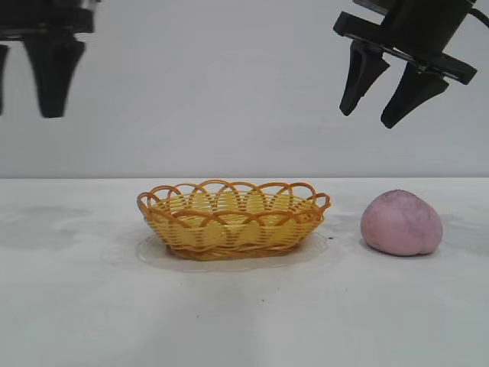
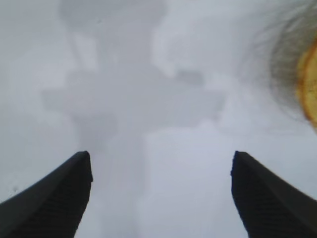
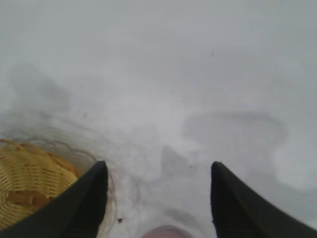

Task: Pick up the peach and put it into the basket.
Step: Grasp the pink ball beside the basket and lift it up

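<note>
Pink-mauve matte peach (image 1: 401, 222) sits clear of my yellow wicker basket (image 1: 231, 219); right gripper (image 1: 393, 107) and left gripper (image 1: 27, 113) hang released, empty, high above the white table (image 1: 244, 321).

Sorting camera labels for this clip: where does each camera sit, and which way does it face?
Exterior: level with the white table, facing both arms; yellow wicker basket, pink-mauve peach, left gripper, right gripper.
Left wrist: looks down at bare table between its open fingers; basket edge.
Right wrist: angled down past its open fingers; basket, peach top.
Shared: all see the basket.
</note>
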